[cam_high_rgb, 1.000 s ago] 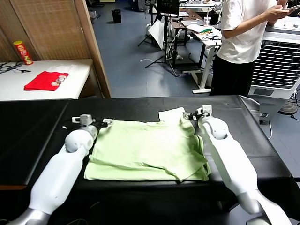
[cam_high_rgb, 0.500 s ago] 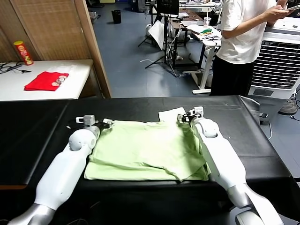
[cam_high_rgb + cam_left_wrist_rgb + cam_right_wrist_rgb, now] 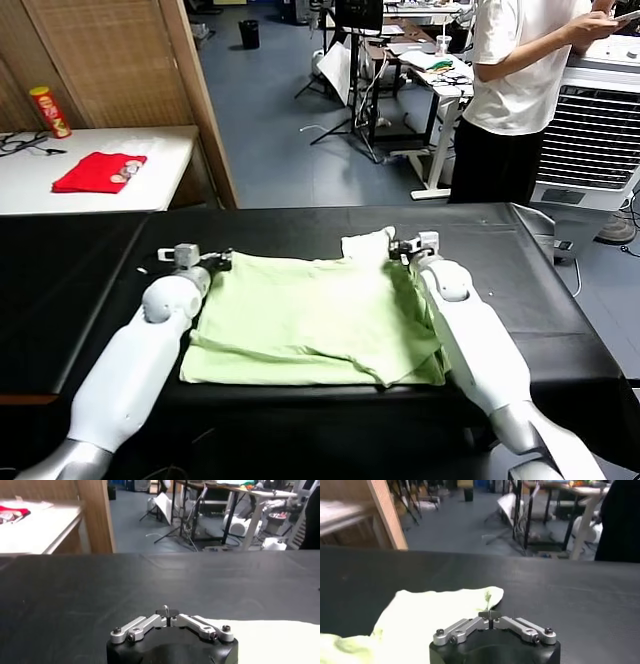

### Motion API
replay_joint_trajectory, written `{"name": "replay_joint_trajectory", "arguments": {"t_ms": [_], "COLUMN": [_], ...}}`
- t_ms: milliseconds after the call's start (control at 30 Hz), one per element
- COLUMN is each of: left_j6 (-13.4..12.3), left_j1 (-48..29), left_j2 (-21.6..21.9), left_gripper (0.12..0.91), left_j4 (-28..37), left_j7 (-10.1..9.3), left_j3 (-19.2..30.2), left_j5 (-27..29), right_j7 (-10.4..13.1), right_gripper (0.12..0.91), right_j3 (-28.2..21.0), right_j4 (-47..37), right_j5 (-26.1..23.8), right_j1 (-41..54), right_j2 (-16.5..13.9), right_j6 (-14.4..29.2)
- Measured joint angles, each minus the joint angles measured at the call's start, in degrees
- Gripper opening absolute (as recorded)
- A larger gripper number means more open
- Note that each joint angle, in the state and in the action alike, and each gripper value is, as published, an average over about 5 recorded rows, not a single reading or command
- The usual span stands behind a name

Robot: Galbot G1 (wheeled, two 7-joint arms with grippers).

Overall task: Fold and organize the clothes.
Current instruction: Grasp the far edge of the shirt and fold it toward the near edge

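Behind shirt (image 3: 315, 320), red garment (image 3: 97, 172)

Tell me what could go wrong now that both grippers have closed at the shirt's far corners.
1. The left gripper is shut at the very edge of the shirt; its wrist view shows mostly black table, so it may have pinched little or no cloth.
2. The right gripper is shut by the loose pale flap; it might catch only that layer, so the fold goes crooked.
3. The shirt's right side is already bunched and may wrinkle further.
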Motion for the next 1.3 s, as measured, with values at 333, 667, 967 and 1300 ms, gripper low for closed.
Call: {"name": "replay_joint_trajectory", "arguments": {"t_ms": [333, 667, 967, 1300], "left_j6": [-1.1, -0.8, -0.2, -0.9], "left_j1": [10.7, 22.4, 31.7, 40.2], "left_j2": [7.1, 12.3, 14.7, 14.8], "left_gripper": [0.127, 0.127, 0.127, 0.127], "left_j4": [-14.5, -25.1, -32.6, -36.6], "left_j7": [-0.36, -0.86, -1.01, -0.88], "left_j3": [-4.5, -10.6, -14.2, -16.8], "left_j5": [-1.0, -2.1, 0.0, 4.1], "right_j7": [4.6, 10.3, 11.7, 11.6], "right_gripper": [0.121, 0.121, 0.121, 0.121], "right_j3": [3.1, 5.0, 6.4, 7.6], "right_j4": [20.6, 35.2, 41.0, 43.8], "right_j5": [5.7, 7.5, 8.0, 8.0], "right_j1": [-11.6, -21.5, -28.0, -34.7], "right_j2": [-6.6, -10.0, -12.7, -14.1], "right_j6": [-7.0, -18.1, -18.9, -18.9]}}
